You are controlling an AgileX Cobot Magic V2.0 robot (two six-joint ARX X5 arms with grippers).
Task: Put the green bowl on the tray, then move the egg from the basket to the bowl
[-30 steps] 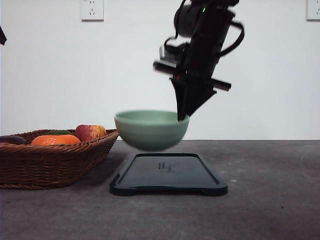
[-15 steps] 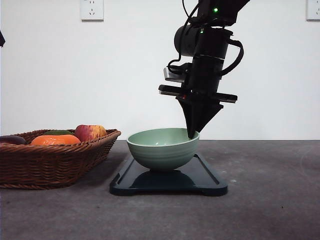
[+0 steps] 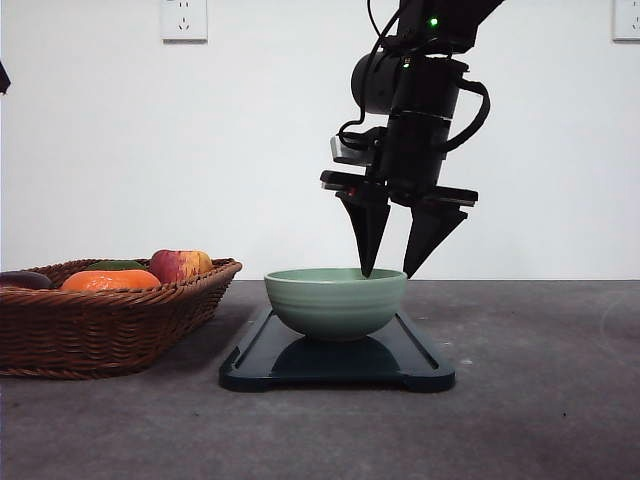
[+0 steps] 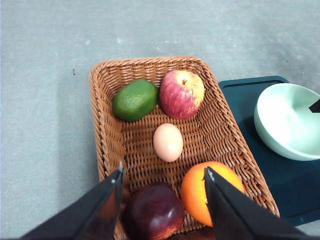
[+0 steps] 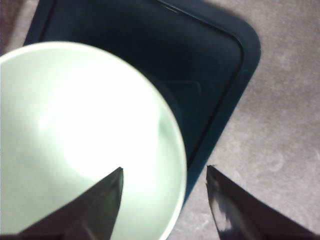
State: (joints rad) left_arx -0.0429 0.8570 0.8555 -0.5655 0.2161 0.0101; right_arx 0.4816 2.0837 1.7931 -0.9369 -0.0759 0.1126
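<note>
The bowl (image 3: 336, 302) sits on the tray (image 3: 420, 362), so step one looks done. The right gripper (image 3: 391, 272) straddles its rim, released. The egg (image 4: 168, 142) lies mid-basket (image 4: 107, 145) under the spread left gripper (image 4: 163, 178), which should descend and clamp gently.

The green bowl (image 3: 336, 302) sits upright on the tray (image 3: 420, 372), which lies on the table (image 3: 540, 400) right of the basket (image 3: 110, 330). The two stand close together without touching. In the basket, the egg (image 4: 168, 142) lies in the middle. An avocado (image 4: 135, 99) and an apple (image 4: 181, 93) lie side by side at one end, while an orange (image 4: 210, 192) and a dark plum (image 4: 152, 210) lie at the other. Above the bowl's right rim hangs the right gripper (image 3: 390, 272), one fingertip inside the rim, the other outside it. The left gripper (image 4: 162, 177) hangs above the basket.
</note>
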